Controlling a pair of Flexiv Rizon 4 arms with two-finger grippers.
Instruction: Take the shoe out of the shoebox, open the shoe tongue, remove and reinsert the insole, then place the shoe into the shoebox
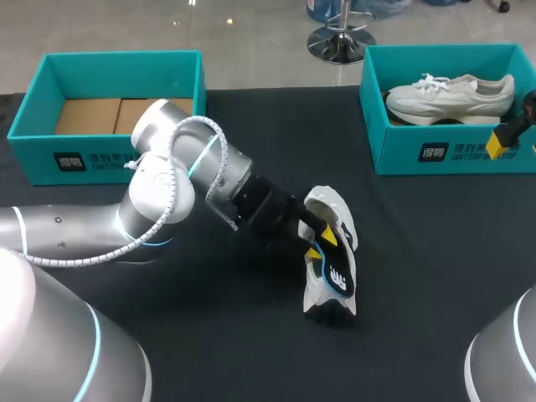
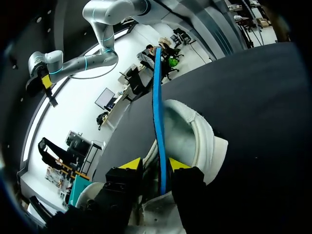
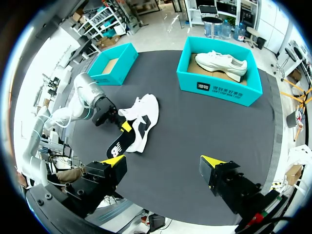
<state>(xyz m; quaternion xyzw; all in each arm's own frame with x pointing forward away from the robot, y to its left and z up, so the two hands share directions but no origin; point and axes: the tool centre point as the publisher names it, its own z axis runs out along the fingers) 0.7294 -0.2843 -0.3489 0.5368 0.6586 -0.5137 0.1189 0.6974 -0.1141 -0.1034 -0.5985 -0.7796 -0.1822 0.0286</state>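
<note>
1. The left hand [image 1: 322, 245] grips the insole [image 1: 339, 280], partly out of the shoe [image 1: 328, 206] at the table's middle.
2. The right hand [image 3: 163, 165] is open, high above.
3. I think the insole should move slowly, in line with the shoe.

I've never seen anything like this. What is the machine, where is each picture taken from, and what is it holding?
It is a robot with two arms at a black table. One picture looks down from above and behind it; each round one comes from a camera on an arm's wrist. Each arm ends in a gripper: two yellow-tipped fingers. The left gripper pinches a dark insole, right at a white shoe lying on the table. The right gripper hangs open, high above. At the far edge stand two teal shoeboxes: the left box holds no shoe, the right box a second white shoe.
</note>
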